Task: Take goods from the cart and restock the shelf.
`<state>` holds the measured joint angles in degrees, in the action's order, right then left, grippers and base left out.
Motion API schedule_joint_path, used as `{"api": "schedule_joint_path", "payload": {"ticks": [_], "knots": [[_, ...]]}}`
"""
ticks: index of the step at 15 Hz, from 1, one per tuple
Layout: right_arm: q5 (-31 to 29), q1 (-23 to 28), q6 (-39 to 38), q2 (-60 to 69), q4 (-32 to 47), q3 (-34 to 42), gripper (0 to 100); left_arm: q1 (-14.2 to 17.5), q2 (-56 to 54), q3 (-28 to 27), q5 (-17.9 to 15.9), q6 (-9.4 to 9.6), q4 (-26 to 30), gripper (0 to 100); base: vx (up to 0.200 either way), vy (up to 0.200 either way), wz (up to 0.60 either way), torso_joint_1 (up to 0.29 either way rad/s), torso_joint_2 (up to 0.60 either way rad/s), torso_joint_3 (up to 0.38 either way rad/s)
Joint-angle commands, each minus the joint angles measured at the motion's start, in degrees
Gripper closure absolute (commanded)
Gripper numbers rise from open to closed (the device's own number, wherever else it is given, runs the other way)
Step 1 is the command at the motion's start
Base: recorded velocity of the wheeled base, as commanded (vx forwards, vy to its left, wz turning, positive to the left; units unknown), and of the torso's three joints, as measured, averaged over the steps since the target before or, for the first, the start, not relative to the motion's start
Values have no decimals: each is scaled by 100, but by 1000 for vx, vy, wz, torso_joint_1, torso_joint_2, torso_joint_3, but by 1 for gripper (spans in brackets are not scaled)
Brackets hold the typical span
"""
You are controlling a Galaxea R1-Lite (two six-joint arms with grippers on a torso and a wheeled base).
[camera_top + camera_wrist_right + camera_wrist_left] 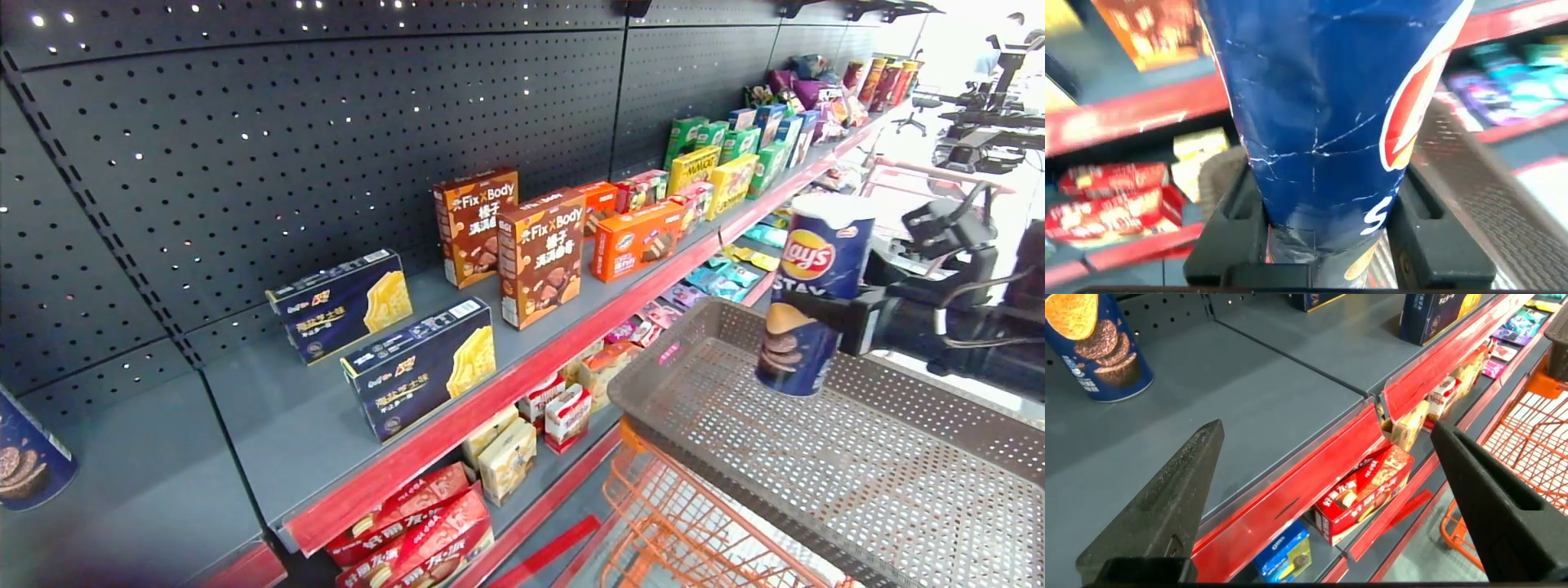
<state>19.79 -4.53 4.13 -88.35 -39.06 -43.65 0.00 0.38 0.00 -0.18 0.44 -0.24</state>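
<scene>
Between the fingers (1237,224) of the right gripper (808,314), clamped on its lower middle, the chip can (823,253) is judged light, stiff, slick, crushable; left gripper (1331,498) fully open, empty.

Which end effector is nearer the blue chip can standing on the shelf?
Left. The left end effector is open near the shelved can; the right end effector grips a second can over the cart basket, well away.
</scene>
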Motion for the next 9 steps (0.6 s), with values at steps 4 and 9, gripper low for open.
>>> {"api": "schedule_joint_path", "payload": {"ticks": [4, 9], "knots": [[-1311, -4, -396, 3236, 1243, 1193, 100, 0, 6, 0, 1, 0, -2, 0, 0, 0, 0, 0, 0, 0], [-1812, 427, -378, 4581, 3396, 1026, 100, 0, 6, 0, 1, 0, -2, 0, 0, 0, 0, 0, 0, 0]]}}
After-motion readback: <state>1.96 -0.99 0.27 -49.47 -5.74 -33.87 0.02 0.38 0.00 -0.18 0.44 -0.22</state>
